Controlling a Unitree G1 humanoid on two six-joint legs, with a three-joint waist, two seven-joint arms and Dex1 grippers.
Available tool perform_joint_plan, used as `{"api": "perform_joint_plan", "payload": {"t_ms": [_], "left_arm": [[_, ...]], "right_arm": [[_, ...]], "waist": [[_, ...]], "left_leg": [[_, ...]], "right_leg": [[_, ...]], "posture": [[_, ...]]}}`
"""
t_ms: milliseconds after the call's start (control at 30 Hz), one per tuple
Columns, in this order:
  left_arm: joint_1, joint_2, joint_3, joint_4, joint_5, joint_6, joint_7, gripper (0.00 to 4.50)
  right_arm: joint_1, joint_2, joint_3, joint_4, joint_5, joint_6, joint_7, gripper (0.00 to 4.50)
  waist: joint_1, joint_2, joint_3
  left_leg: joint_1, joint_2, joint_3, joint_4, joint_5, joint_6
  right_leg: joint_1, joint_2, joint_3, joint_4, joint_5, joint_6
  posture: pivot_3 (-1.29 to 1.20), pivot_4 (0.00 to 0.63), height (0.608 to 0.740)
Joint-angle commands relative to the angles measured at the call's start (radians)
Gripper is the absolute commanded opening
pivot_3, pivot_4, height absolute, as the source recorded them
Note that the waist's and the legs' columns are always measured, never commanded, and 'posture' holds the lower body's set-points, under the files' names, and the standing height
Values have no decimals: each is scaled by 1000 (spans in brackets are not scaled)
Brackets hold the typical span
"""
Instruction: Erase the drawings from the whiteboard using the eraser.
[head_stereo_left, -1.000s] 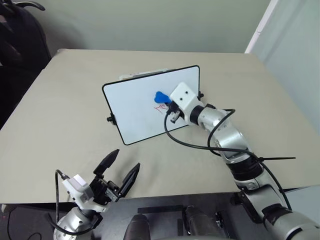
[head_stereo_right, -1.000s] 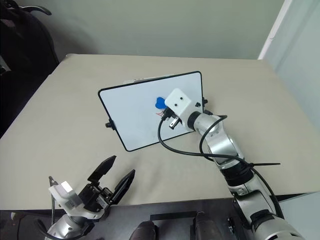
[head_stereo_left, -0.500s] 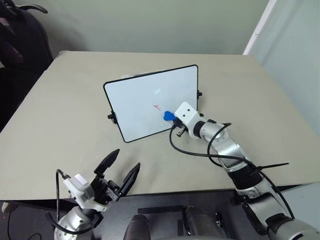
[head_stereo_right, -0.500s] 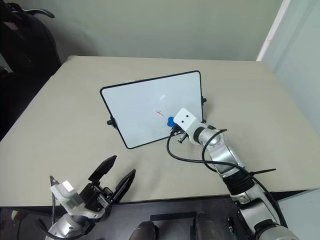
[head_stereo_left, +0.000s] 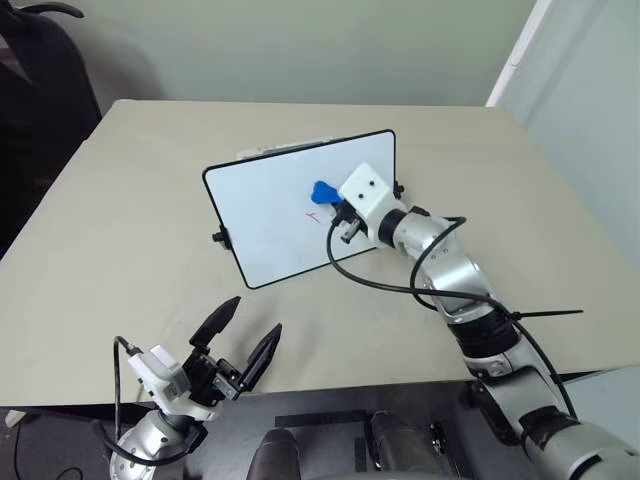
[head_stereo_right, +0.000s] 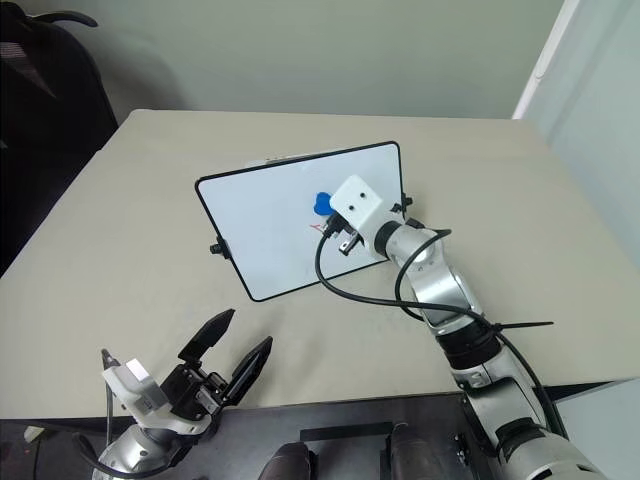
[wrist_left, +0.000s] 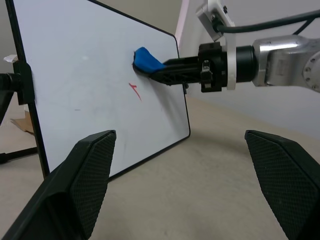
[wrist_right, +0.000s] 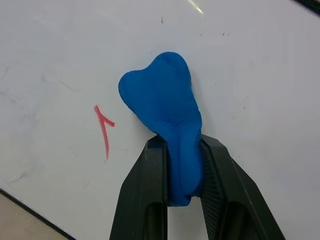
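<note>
So the eraser (wrist_right: 167, 112), that little blue bone-shaped thing, was pressed flat against the whiteboard (head_stereo_left: 270, 215), roughly in the middle of its right half. The right tool (wrist_right: 181, 165) was clamped tight on the eraser's back end, both black fingers (wrist_right: 150, 195) squeezing it from either side. Just beside the eraser sat what was left of the drawings (wrist_right: 104, 129): a thin red tick mark, a short stroke with a little hook, not touching the blue block. There were a few faint grey smudges on the white surface around it too.

The whiteboard itself stood propped up and tilted back on the tabletop (head_stereo_left: 120, 220), near its middle, black frame and small side knobs visible. Something pale peeked out behind the board's top edge; couldn't tell what.

The left tool (head_stereo_left: 238, 345) hung well in front of the whiteboard, near the tabletop's front edge, fingers spread wide apart and holding nothing.
</note>
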Motion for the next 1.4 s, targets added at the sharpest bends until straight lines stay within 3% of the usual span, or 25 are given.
{"api": "perform_joint_plan", "payload": {"t_ms": [33,767,1400], "left_arm": [[6,-2,5,-25,-13,-4,-4,4500],[19,0,8,-22,-15,-11,-11,4500],[10,-7,-6,-19,-4,-9,-10,4500]], "right_arm": [[48,-27,14,13,-20,-9,2,548],[-76,73,23,-2,-6,-14,4,548],[-7,5,59,114,-60,1,4,548]], "waist": [[1,0,0],[-8,1,0],[-6,1,0]], "left_leg": [[0,0,0,0,0,0],[-1,0,0,-1,0,0],[2,0,0,1,2,1]], "right_leg": [[0,0,0,0,0,0],[-3,0,0,1,1,-1],[2,0,0,1,3,-3]], "posture": [[0,150,740],[0,150,740],[0,150,740]]}}
